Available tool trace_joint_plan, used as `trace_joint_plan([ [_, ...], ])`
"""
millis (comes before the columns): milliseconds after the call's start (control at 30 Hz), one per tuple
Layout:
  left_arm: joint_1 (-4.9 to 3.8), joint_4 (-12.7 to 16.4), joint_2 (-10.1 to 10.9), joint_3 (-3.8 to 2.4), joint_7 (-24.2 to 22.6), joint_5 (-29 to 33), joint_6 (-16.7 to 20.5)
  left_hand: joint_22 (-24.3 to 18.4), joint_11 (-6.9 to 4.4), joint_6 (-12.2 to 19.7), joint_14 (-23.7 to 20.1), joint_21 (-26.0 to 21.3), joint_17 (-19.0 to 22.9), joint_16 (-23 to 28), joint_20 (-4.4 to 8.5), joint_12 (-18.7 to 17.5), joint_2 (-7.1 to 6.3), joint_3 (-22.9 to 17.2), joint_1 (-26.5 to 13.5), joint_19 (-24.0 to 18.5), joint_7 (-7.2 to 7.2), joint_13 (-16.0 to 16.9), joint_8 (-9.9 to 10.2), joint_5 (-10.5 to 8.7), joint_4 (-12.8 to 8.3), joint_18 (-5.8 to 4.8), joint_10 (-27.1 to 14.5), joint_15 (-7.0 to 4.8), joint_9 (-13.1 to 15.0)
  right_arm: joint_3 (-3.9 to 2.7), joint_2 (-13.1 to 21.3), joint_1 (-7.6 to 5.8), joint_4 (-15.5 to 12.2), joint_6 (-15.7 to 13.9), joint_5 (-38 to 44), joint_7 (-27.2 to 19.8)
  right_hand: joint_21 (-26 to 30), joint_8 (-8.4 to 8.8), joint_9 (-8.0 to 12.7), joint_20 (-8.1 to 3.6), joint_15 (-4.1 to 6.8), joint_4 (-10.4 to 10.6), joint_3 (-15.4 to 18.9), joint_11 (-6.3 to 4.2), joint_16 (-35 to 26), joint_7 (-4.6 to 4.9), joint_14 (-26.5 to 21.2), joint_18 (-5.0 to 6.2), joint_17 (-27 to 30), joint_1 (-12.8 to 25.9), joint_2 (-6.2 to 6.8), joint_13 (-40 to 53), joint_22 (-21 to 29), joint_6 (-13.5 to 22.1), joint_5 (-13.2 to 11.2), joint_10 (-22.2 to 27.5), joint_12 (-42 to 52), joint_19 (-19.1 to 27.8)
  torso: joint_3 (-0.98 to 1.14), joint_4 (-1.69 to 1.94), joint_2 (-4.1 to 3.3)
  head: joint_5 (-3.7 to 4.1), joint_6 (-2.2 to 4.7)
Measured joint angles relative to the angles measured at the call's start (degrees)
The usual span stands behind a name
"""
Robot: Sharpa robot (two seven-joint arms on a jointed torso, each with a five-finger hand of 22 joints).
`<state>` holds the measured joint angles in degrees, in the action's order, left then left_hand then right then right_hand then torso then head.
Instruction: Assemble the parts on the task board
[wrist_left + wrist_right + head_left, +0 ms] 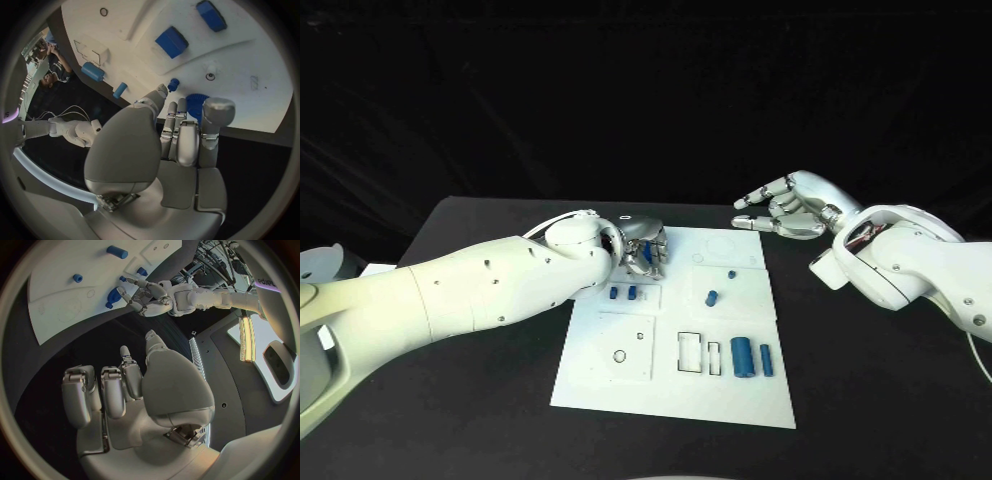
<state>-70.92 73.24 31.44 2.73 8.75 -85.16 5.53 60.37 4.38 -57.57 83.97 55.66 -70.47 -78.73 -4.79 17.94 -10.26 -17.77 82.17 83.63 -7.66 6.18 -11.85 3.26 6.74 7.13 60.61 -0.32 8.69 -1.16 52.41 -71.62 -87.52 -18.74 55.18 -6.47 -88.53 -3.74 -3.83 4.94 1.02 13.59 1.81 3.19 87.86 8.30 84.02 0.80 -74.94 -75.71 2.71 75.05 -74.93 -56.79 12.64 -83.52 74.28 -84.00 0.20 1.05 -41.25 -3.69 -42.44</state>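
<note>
Left arm (459, 295) nearest, big and white, reaching across black bench (877, 390) to far left corner of task board (733, 385). Left hand (643, 248) over that corner, fingers curled down on a blue gear-like part (195, 104); can't tell if gripped or just touched. Right arm (920, 265) off board's right side, right hand (788, 208) raised past far right corner, fingers loosely curled and apart, holding nothing. Parts on board: two blue cylinders (751, 357) lying flat side by side near right edge, two small blue blocks (625, 293) just beside left hand, one small blue peg (713, 297) mid-board, tiny blue peg (731, 273) farther back.
</note>
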Motion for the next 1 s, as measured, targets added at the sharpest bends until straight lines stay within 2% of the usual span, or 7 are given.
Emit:
trace_joint_plan([
  [67, 0.28, -0.08, -0.03, 0.0, 0.24, -0.37, -0.43, 1.12, -0.29, -0.08, 0.0, 1.29, -0.14, -0.37, 0.0, -0.25, 0.0, 0.0, 0.0, 0.0, 0.09, -0.28, 0.13, 0.0, 0.0, 0.0, 0.31, 0.0, -0.17, 0.0, 0.0, 0.0, -0.02, -0.01, 0.0, -0.01, 0.0, 0.0, 0.0, 0.0, 0.0, 0.0, 0.0, 0.0, 0.0, 0.0, 0.0, 0.0, 0.0, -0.02, -0.02, 0.01, 0.0, 0.0, 0.0, 0.0, 0.0, 0.0, 0.0, 0.01, 0.0, -0.01, -0.05],
  [167, 0.6, -0.18, -0.03, 0.0, 0.5, -0.82, -0.93, 1.92, -0.09, -0.4, 0.0, 2.18, -0.14, -0.45, 0.0, -0.31, 0.0, -0.09, 0.0, 0.0, 0.0, -0.47, 0.14, 0.0, 0.09, 0.0, 0.52, 0.0, -0.28, 0.0, 0.02, 0.0, -0.03, -0.02, 0.0, -0.03, 0.0, 0.0, 0.0, 0.0, 0.0, 0.0, 0.0, 0.0, 0.0, 0.0, 0.0, 0.0, 0.0, -0.22, -0.22, 0.08, 0.0, 0.0, 0.0, 0.0, 0.07, 0.0, 0.0, 0.04, 0.01, 0.1, -0.13],
  [333, 0.72, -0.23, -0.06, -0.04, 0.69, -1.26, -1.17, 3.38, -0.4, -0.72, 0.0, 3.81, -0.14, -0.45, 0.0, -0.66, 0.24, -0.45, 0.24, 0.0, 0.09, -0.8, 0.44, 0.0, 0.07, -0.04, 1.28, 0.0, -0.45, 0.0, 0.02, 0.0, -0.03, -0.03, -0.01, -0.05, 0.0, 0.0, 0.0, 0.0, 0.0, 0.0, 0.0, 0.0, 0.0, 0.0, 0.0, 0.0, 0.01, -0.22, -0.22, 0.0, 0.0, 0.0, 0.0, 0.0, 0.15, 0.0, -0.02, 0.08, 0.05, 0.16, -0.2],
  [367, 0.74, -0.23, -0.08, -0.06, 0.73, -1.35, -1.21, 3.57, -0.3, -0.89, 0.0, 3.96, -0.14, -0.45, 0.0, -0.66, 0.25, -0.52, 0.25, 0.0, 0.09, -0.82, 0.44, 0.0, 0.12, -0.73, 1.55, 0.0, -0.5, 0.0, 0.02, 0.0, -0.03, -0.03, -0.01, -0.05, 0.0, 0.0, 0.0, 0.0, 0.0, 0.0, 0.0, 0.0, 0.0, 0.0, 0.0, 0.0, 0.01, -0.22, -0.22, 0.0, 0.01, 0.0, 0.0, 0.0, 0.15, 0.0, -0.02, 0.08, 0.06, 0.15, -0.2],
  [500, 0.78, -0.25, -0.18, -0.08, 0.86, -1.59, -1.27, 4.34, -0.51, -1.33, 0.18, 4.79, -0.13, -0.67, 0.0, -0.88, 0.76, -1.18, 0.76, 0.0, 0.28, -1.07, 0.47, 0.0, -0.07, -0.86, 2.16, -0.21, -0.66, 0.0, 0.0, 0.0, -0.03, -0.03, -0.01, -0.07, 0.0, 0.0, 0.0, 0.0, 0.0, 0.0, 0.0, 0.0, 0.0, 0.0, 0.0, 0.0, 0.01, -0.22, -0.22, 0.0, 0.01, 0.0, 0.0, 0.0, 0.15, 0.0, -0.03, 0.09, 0.08, 0.09, -0.21],
  [800, 0.83, -0.32, -0.42, -0.11, 1.18, -1.89, -1.33, 5.69, -0.77, -2.45, -0.02, 5.96, -0.13, -1.1, 0.2, -2.2, 2.23, -4.54, 2.23, 0.2, 0.38, -1.8, 1.35, 0.0, -0.72, -0.86, 3.87, -0.4, -1.11, 0.0, -0.02, 0.0, -0.01, -0.03, -0.01, -0.09, 0.0, 0.0, 0.0, 0.0, 0.0, 0.0, 0.0, 0.0, 0.0, 0.0, 0.0, 0.0, 0.02, -0.22, -0.22, 0.0, 0.01, 0.0, 0.0, 0.0, 0.16, 0.0, 0.0, 0.07, 0.08, 0.03, -0.14],
  [1000, 0.87, -0.35, -0.62, -0.13, 1.17, -1.93, -1.45, 7.08, -0.85, -4.02, 0.16, 7.32, -0.1, -1.39, 0.21, -4.01, 2.26, -7.57, 2.26, 0.2, 0.47, -2.19, 1.87, 0.0, -1.59, -0.85, 5.8, -0.58, -1.47, 0.0, -0.09, 0.0, 0.01, -0.02, -0.02, -0.11, 0.0, 0.0, 0.0, 0.0, 0.0, 0.0, 0.0, 0.0, 0.0, 0.0, 0.0, 0.0, 0.02, -0.22, -0.22, 0.03, 0.02, 0.0, 0.0, 0.0, 0.16, 0.0, 0.03, 0.05, 0.08, 0.03, -0.14],
])
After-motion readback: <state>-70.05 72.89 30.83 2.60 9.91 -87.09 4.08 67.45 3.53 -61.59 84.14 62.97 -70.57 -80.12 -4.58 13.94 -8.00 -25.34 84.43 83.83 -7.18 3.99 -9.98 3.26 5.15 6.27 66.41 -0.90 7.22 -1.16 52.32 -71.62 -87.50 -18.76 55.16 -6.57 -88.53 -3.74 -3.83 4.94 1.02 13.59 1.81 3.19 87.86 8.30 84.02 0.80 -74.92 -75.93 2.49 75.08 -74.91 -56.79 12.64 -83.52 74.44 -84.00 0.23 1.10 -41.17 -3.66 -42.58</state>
